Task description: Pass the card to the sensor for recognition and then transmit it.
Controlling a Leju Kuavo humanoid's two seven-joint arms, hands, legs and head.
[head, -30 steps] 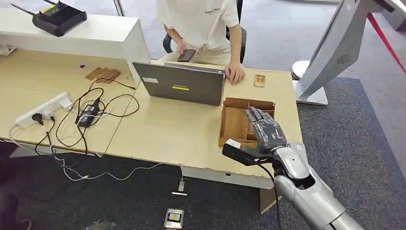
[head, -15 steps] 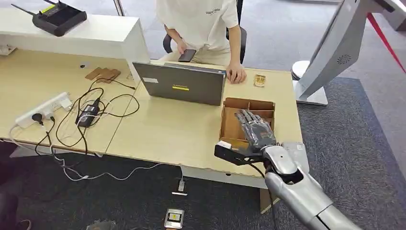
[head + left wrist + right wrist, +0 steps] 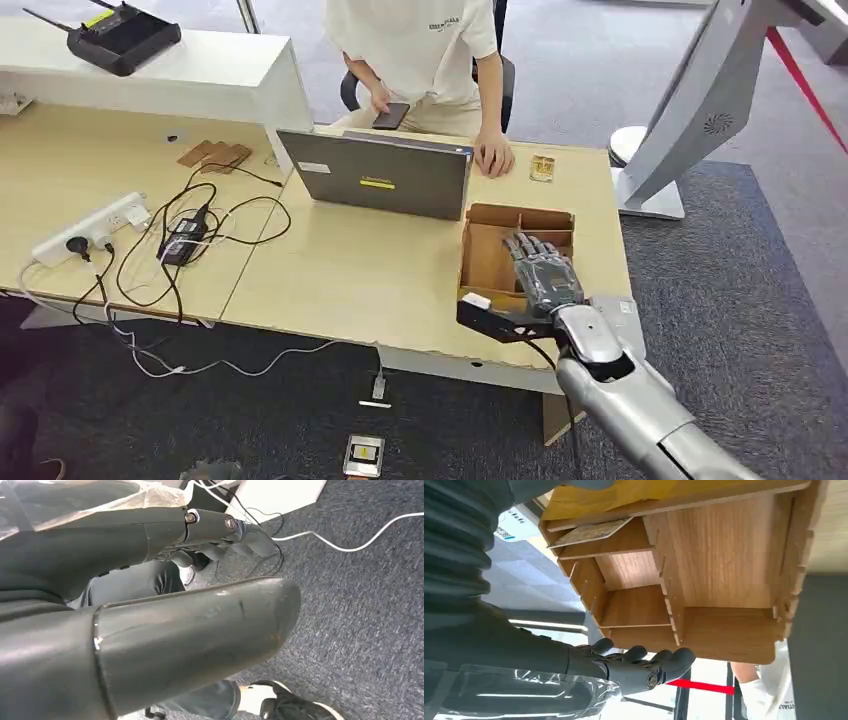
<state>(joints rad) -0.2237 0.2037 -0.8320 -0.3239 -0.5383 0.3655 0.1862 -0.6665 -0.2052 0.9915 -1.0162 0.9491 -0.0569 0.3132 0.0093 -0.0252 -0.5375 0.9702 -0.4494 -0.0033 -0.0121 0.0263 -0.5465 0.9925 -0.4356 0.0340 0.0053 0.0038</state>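
Broadly, the bench [image 3: 380,280] carries a wooden box [image 3: 492,250] at 3 o'clock. Above it the right robot hand [image 3: 545,272] hovers, fingers apart, holding nothing. The card [image 3: 591,532] lies in an end compartment: thin, light, stiff, probably slippery; pinch its edge.

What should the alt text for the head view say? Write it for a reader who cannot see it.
The robot's right hand, fingers spread, hovers over a divided wooden tray near the corner of a light wooden desk. Behind the tray stands a grey laptop, where a seated person holds a phone. A power strip with tangled cables lies further left.
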